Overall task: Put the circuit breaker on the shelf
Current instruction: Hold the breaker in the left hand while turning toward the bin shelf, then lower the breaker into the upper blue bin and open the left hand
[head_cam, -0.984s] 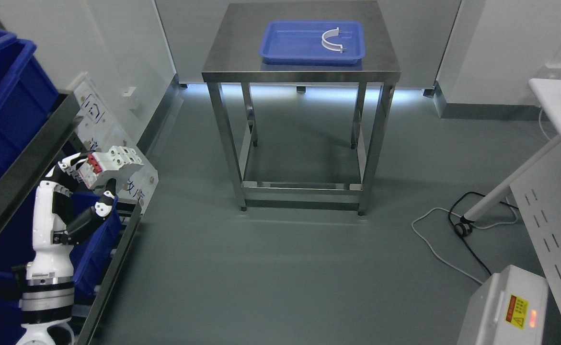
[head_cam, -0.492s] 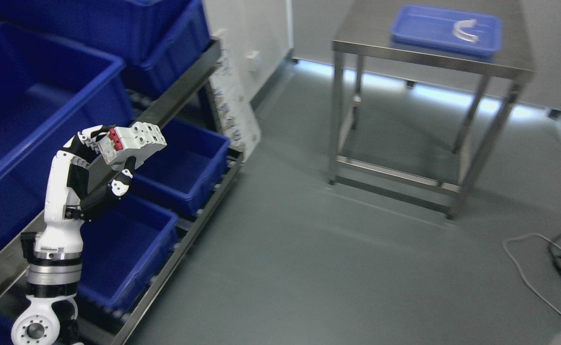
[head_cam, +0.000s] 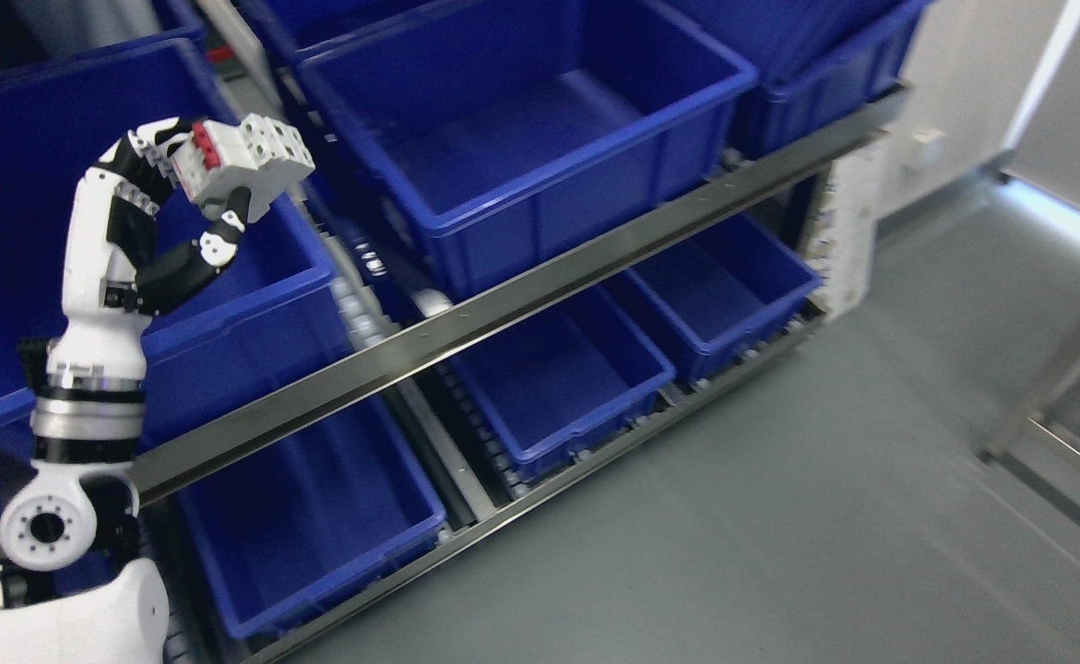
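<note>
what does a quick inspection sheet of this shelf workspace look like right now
surface: metal shelf rack with two tiers showing, a steel rail along the front of the upper tier.
job's things: white and grey circuit breaker with a red switch held in the air above the upper-tier large blue plastic bin at left, not yet set down.
clutter: more blue plastic bins, one large on the upper tier at centre, three on the lower tier; those whose insides show look empty.
grippers: left hand shut on the circuit breaker; right hand not in view.
cables: nothing seen.
surroundings: grey floor, white wall at far right, a blurred metal frame at the right edge.
</note>
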